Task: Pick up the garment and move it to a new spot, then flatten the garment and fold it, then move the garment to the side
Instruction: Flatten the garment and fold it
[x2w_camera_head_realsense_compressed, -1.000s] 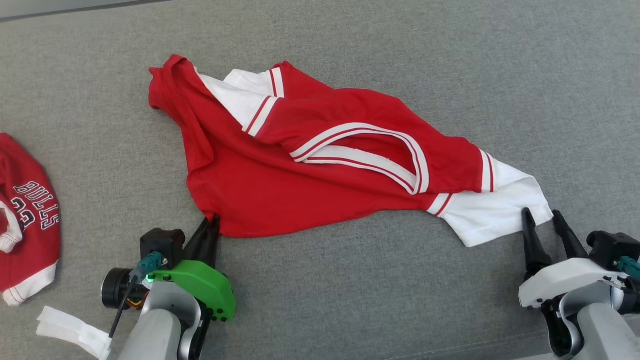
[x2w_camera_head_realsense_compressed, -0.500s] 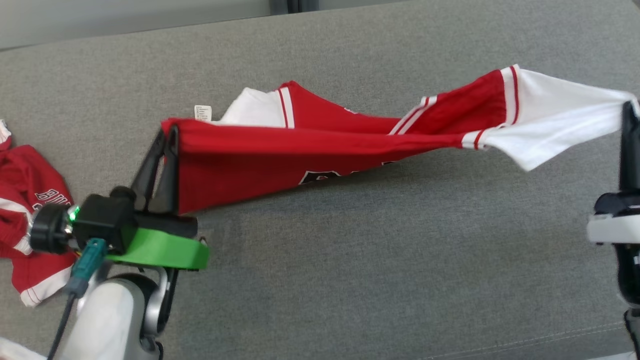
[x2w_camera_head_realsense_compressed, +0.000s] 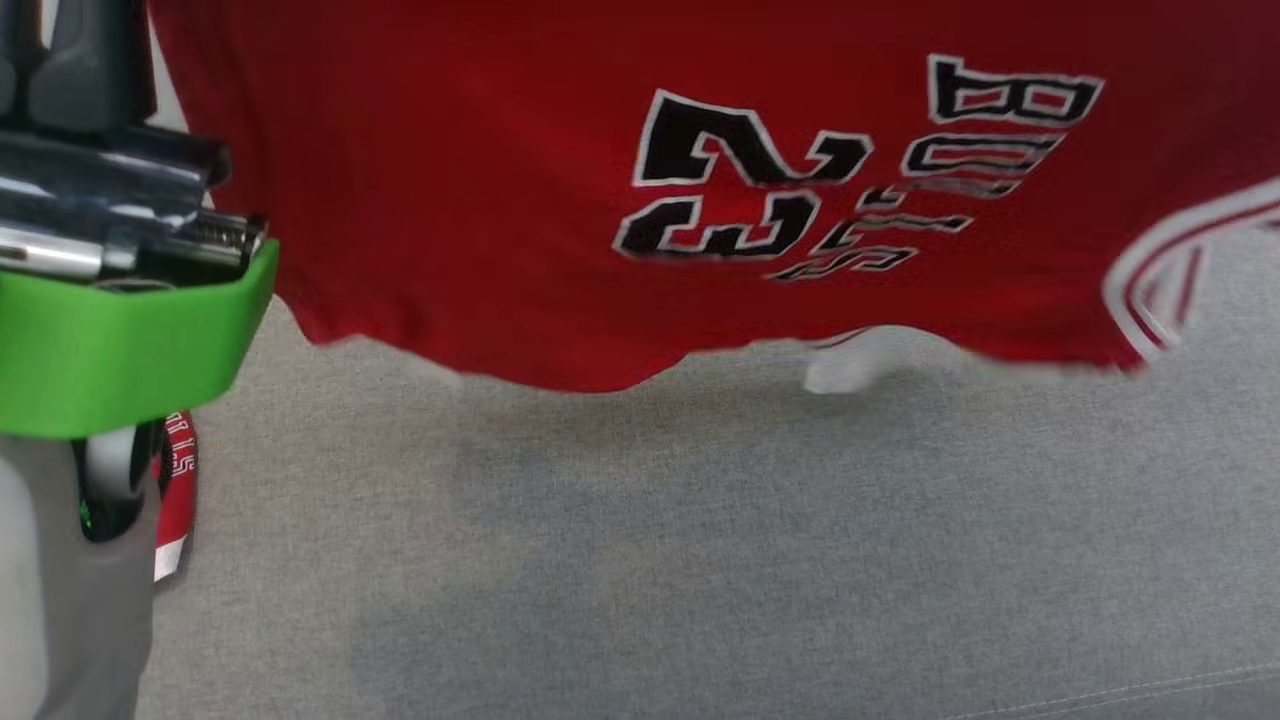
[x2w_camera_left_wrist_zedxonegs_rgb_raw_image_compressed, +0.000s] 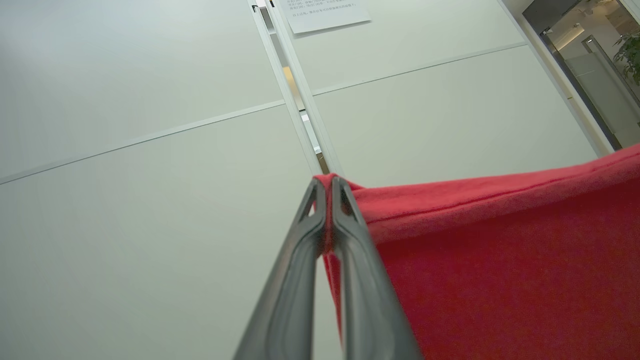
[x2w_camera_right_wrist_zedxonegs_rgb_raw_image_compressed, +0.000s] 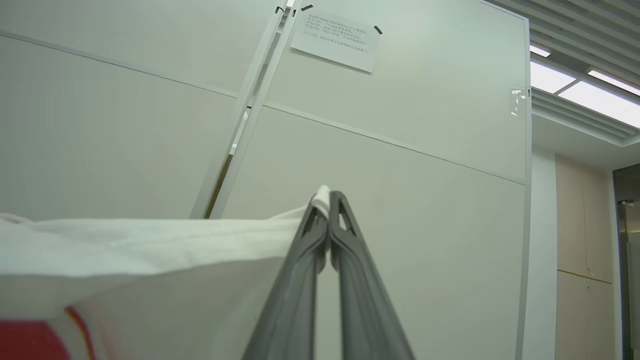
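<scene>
The garment (x2w_camera_head_realsense_compressed: 450, 200) is a red jersey with black-and-white lettering that reads sideways. It hangs spread in the air across the top of the head view, its lower edge above the grey surface. My left gripper (x2w_camera_left_wrist_zedxonegs_rgb_raw_image_compressed: 325, 187) is shut on a red hem corner of the garment (x2w_camera_left_wrist_zedxonegs_rgb_raw_image_compressed: 500, 260). Its green housing (x2w_camera_head_realsense_compressed: 110, 360) shows at the left edge of the head view. My right gripper (x2w_camera_right_wrist_zedxonegs_rgb_raw_image_compressed: 327, 197) is shut on a white edge of the garment (x2w_camera_right_wrist_zedxonegs_rgb_raw_image_compressed: 150, 250), which stretches off to the left of that view.
The grey fabric surface (x2w_camera_head_realsense_compressed: 700, 560) lies below the hanging jersey. A sliver of another red garment (x2w_camera_head_realsense_compressed: 178, 480) shows by my left arm. Both wrist views face pale wall panels with a paper notice (x2w_camera_right_wrist_zedxonegs_rgb_raw_image_compressed: 335, 42) and a doorway (x2w_camera_left_wrist_zedxonegs_rgb_raw_image_compressed: 590, 60).
My right gripper has shut on the white sleeve. Both arms have lifted the garment off the surface and stretched it out, so that it now hangs before the head camera, whose view has shifted.
</scene>
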